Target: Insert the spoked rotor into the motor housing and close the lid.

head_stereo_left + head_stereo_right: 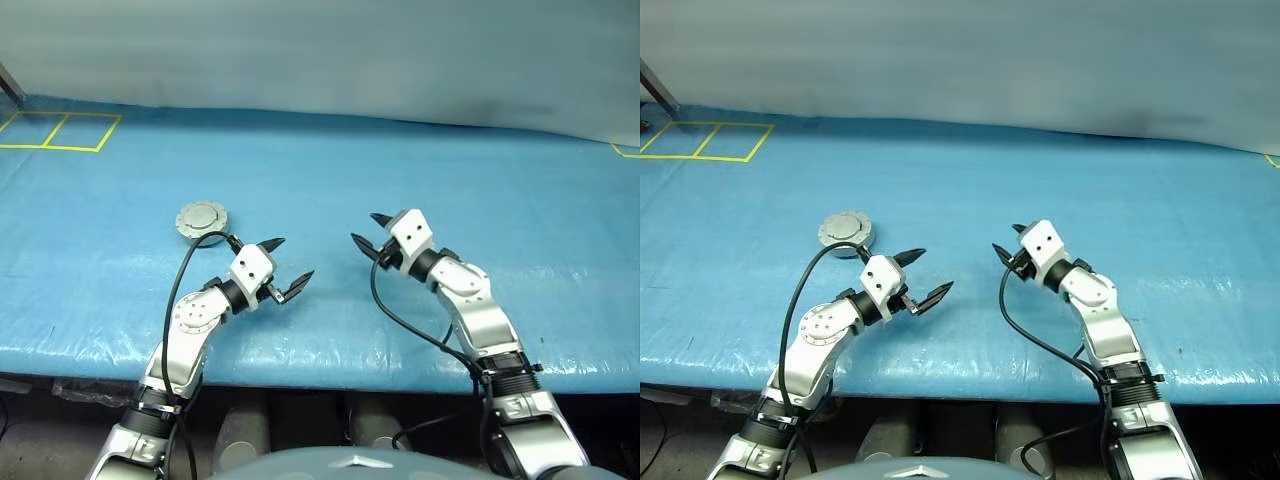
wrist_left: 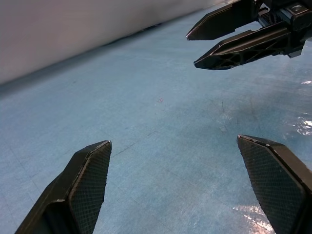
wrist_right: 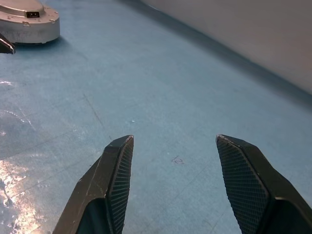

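Motor housing point(image 1: 203, 220) with lid shut, on blue bench point(image 1: 330, 180), just beyond left claw point(image 1: 279, 268) | left claw wide open, empty, nearer | right claw point(image 1: 366, 234) partly open, empty, well apart.

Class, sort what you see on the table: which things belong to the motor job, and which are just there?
Job: closed motor housing, left gripper, right gripper, both open and empty.
Just there: blue table cover, yellow tape squares.

silver arms, blk fingers point(image 1: 297, 288), blk cables
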Controlling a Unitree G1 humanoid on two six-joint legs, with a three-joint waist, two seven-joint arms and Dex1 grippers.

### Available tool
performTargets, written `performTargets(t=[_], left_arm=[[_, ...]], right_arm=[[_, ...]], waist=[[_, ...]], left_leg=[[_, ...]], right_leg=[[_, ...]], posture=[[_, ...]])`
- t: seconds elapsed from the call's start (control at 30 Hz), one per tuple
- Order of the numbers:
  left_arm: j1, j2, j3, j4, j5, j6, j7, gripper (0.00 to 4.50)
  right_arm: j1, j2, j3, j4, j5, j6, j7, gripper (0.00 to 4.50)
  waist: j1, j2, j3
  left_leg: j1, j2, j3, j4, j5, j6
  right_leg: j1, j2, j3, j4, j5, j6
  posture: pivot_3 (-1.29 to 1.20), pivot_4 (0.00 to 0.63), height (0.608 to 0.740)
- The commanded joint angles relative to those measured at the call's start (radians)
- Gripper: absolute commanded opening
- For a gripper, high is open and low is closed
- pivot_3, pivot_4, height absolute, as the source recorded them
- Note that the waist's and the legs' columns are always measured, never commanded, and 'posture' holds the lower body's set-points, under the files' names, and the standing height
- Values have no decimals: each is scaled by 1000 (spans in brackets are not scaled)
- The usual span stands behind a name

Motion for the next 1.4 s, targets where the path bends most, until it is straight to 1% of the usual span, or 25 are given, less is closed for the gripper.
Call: performTargets(t=[0.03,0.37,0.9,1.4], left_arm=[[-9,-1,9,-9,6,-30,9,4463],[-6,4,11,-10,4,-32,7,4463],[10,-4,17,-7,16,-54,35,4463],[11,-5,26,-6,23,-78,60,4463]], right_arm=[[-26,-6,-12,-22,0,-18,-1,2869],[0,0,-13,-37,0,-20,-13,2869],[-33,2,0,-11,-5,-19,5,2869],[-22,0,6,-16,-12,-20,6,2869]], waist=[[0,0,0],[0,0,0],[0,0,0],[0,0,0]], left_leg=[[0,0,0,0,0,0],[0,0,0,0,0,0],[0,0,0,0,0,0],[0,0,0,0,0,0]], right_leg=[[0,0,0,0,0,0],[0,0,0,0,0,0],[0,0,0,0,0,0],[0,0,0,0,0,0]], posture=[[0,150,740],[0,150,740],[0,150,740],[0,150,740]])
